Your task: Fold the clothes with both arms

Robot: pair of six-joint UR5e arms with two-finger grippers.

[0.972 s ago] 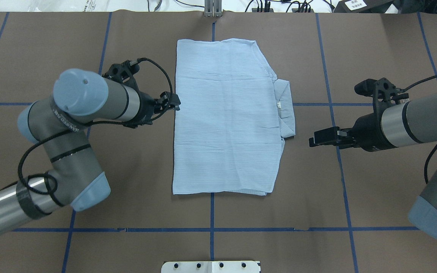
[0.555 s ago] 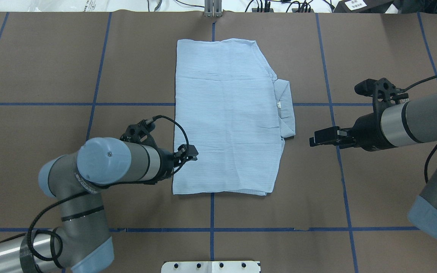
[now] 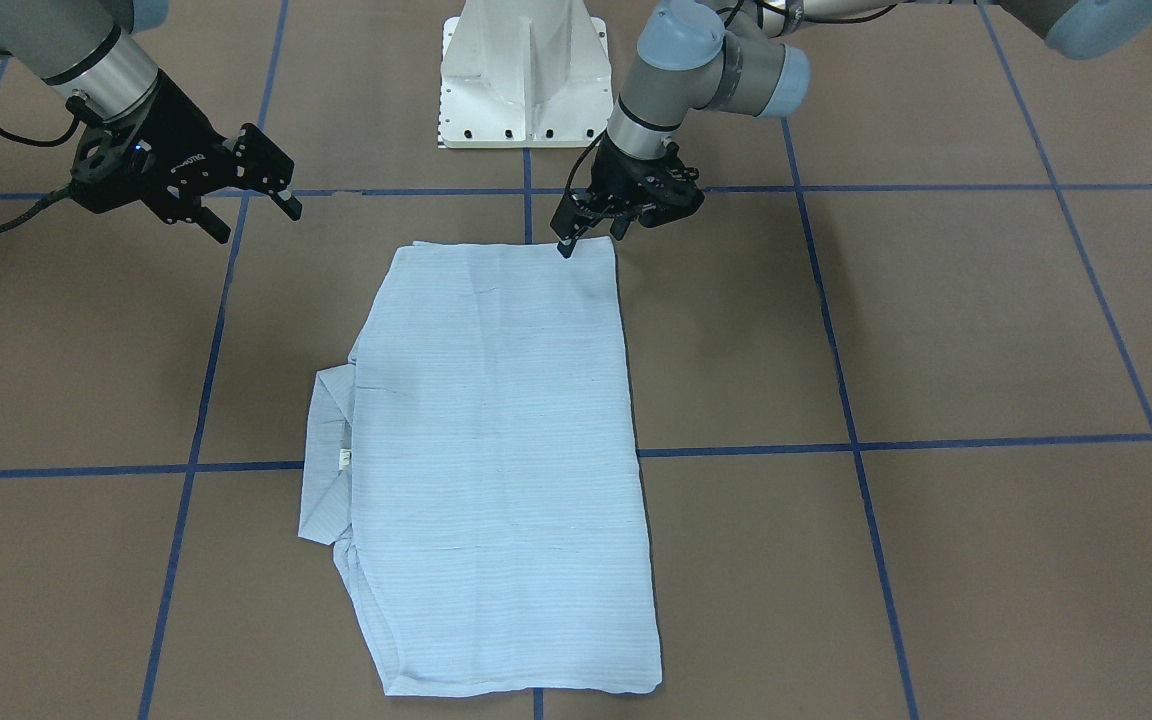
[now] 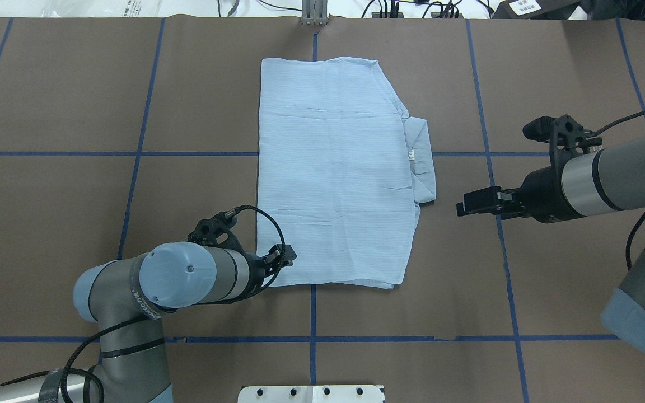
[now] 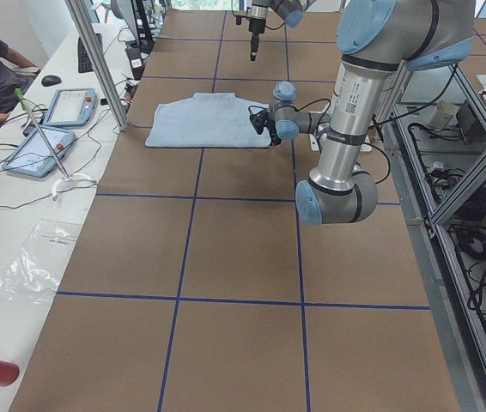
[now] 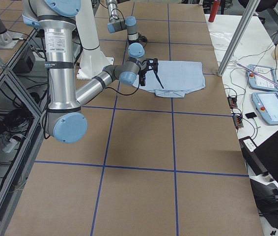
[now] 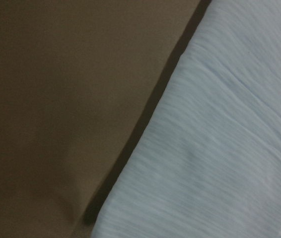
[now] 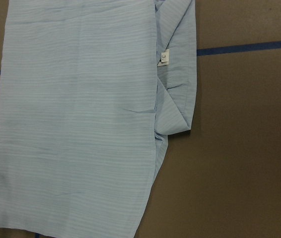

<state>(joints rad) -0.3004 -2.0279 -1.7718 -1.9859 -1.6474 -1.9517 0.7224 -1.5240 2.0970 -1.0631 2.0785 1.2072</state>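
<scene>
The left gripper (image 4: 288,256) is at the near-left corner of the shirt (image 4: 333,179), its jaws parted and gripping nothing. The shirt lies folded flat mid-table (image 4: 76,84), collar pointing right. The right gripper (image 4: 461,205) hangs near the collar, wide open and empty.

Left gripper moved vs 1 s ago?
Yes. The left gripper slid along the shirt edge toward the robot, from the horizontal blue tape line to the near corner.
</scene>
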